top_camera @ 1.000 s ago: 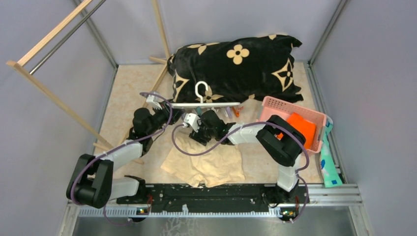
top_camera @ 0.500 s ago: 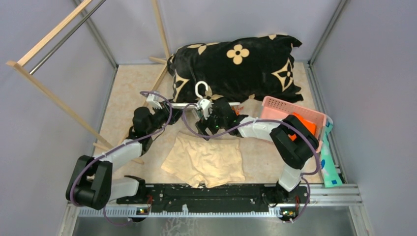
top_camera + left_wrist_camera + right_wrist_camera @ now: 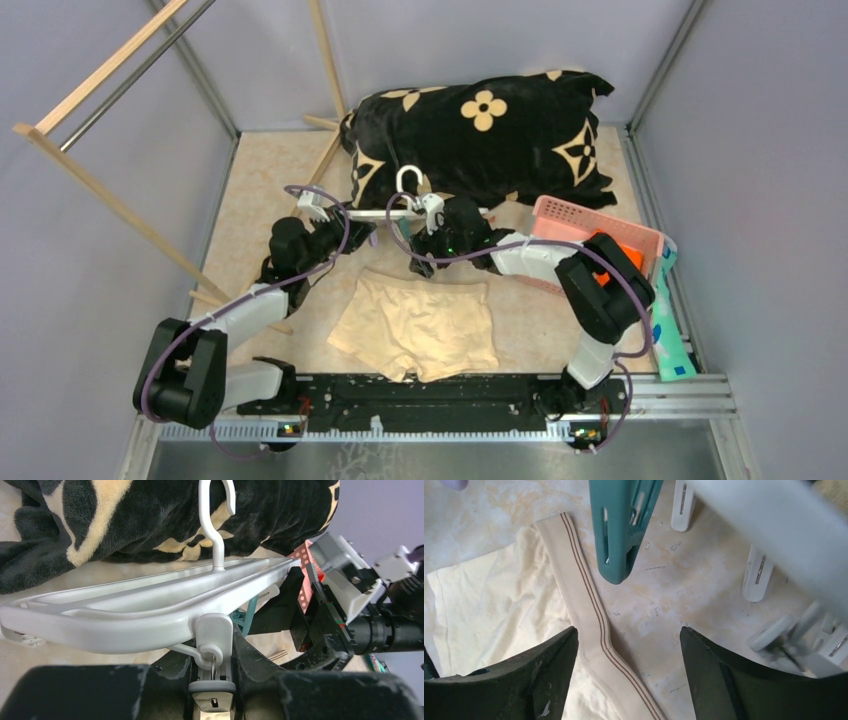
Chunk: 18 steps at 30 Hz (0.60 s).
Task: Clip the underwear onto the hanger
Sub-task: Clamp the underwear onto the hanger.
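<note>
Two hands: left hand (image 3: 212, 679) clamps hanger (image 3: 150, 615); my right hand (image 3: 628, 636) gapes above underwear (image 3: 499, 610), teal clip (image 3: 619, 530) ahead, blanket (image 3: 480, 140) behind.

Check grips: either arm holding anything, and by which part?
Left gripper holds the hanger by a white clip under its near end. Right gripper is open, empty, over the underwear waistband.

A black, flower-patterned blanket (image 3: 480, 135) is heaped at the far end of the counter (image 3: 262, 180). An orange cloth (image 3: 627, 257) is held in a pink perforated basket (image 3: 568, 211) at the right, with a teal cloth (image 3: 668, 335) just beside it. A wooden rack (image 3: 100, 195) is stood at the left.
</note>
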Motion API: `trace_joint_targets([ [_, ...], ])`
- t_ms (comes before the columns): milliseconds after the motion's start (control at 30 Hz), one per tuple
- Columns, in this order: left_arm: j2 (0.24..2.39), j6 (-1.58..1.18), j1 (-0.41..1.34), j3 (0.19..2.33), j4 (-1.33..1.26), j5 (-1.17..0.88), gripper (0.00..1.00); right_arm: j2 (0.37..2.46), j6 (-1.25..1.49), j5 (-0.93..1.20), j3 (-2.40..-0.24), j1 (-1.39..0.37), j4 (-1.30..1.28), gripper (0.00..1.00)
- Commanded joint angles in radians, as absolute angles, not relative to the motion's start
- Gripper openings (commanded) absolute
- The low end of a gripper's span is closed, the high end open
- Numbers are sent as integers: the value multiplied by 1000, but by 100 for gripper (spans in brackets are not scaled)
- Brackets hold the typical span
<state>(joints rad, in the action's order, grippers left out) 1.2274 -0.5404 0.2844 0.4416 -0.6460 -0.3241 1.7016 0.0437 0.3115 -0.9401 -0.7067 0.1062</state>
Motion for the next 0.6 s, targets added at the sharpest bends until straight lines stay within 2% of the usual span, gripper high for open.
trace_joint_targets([
  [0,1204,-501,275,471,-626,-309,0,1763,60,448,-1007,-692,47,74],
  [333,1204,-499,273,476,-615,-306,0,1825,62,487,-1010,-694,14,69],
  [567,1217,-506,274,475,-620,-318,0,1842,84,535,-994,-710,0,60],
])
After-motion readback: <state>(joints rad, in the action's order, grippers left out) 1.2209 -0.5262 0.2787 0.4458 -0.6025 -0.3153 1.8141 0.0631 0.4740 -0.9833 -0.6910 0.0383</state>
